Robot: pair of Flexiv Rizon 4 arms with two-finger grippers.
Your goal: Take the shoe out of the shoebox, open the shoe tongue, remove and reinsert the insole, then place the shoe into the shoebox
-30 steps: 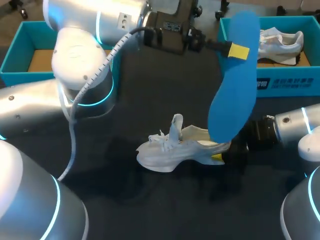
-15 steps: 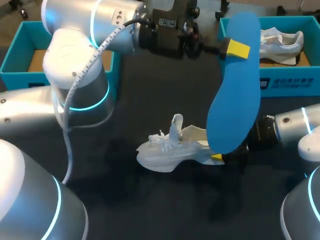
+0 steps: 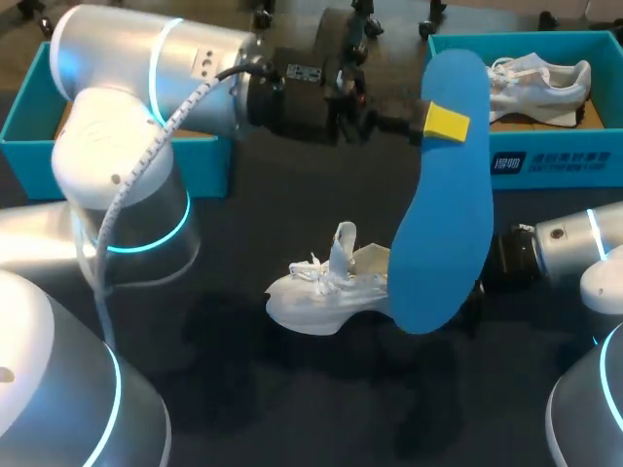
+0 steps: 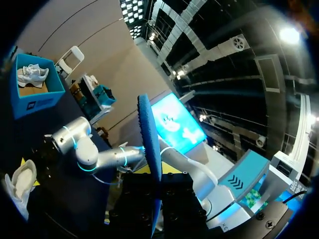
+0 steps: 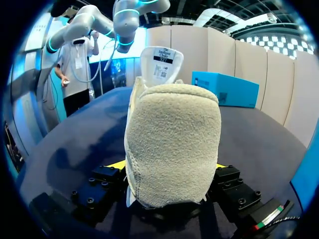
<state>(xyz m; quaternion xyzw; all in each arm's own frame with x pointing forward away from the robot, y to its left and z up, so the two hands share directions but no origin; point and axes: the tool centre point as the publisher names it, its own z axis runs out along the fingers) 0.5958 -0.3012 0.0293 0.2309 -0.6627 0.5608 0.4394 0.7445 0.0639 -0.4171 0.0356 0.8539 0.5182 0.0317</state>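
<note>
Pinching the blue insole (image 3: 443, 214) aloft in the left end effector (image 3: 435, 124), clamping the heel of the white shoe (image 3: 321, 292) on the desk (image 3: 292, 389) in the right end effector (image 5: 167, 169), tongue raised and out of the shoebox (image 3: 24, 146), awaiting reinsertion and reboxing.

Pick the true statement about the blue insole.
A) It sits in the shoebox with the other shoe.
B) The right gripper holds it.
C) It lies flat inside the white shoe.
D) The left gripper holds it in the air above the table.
D: the left gripper pinches the blue insole near its upper end, and it hangs over the white shoe on the table.
</note>
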